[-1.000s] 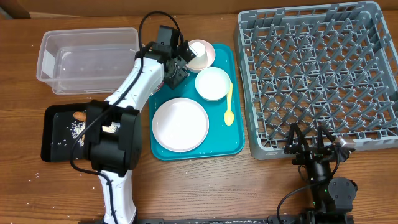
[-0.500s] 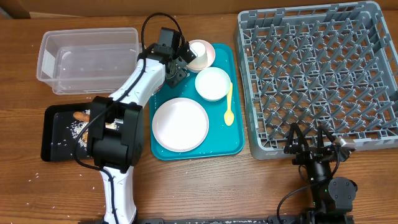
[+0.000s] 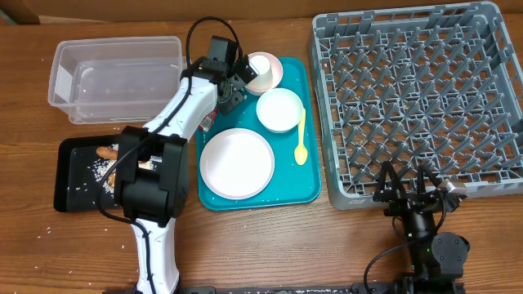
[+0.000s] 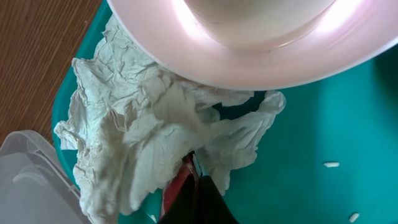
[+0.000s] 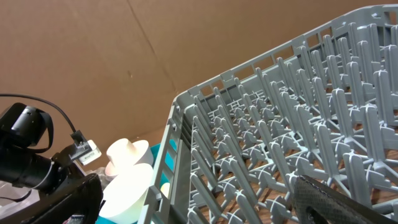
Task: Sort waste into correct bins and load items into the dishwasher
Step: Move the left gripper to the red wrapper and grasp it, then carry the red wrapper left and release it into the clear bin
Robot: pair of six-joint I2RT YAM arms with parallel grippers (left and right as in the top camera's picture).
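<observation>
My left gripper (image 3: 232,88) (image 4: 193,163) is at the teal tray's far-left corner, jaws shut, tips buried in the gathered folds of the crumpled white napkin (image 4: 137,137). A strip of red wrapper (image 4: 177,190) runs along the left finger. The pink dish (image 4: 249,56) (image 3: 278,73) with the white cup (image 3: 260,67) on it is just beyond. The bowl (image 3: 279,110), plate (image 3: 237,163) and yellow spoon (image 3: 301,135) lie on the tray. My right gripper (image 3: 406,194) (image 5: 205,205) stands open at the near edge of the grey dish rack (image 3: 417,98), with nothing between its fingers.
The clear tub (image 3: 114,77) stands at the back left. The black tray (image 3: 69,175) at the front left holds a carrot (image 3: 105,152) and rice grains. The teal tray (image 3: 302,184) lies between the bins and the rack. Stray rice dots the tray floor (image 4: 331,165).
My left gripper's jaws have closed from partly open to shut at the napkin. The left arm has shifted slightly right. The right arm has not moved.
</observation>
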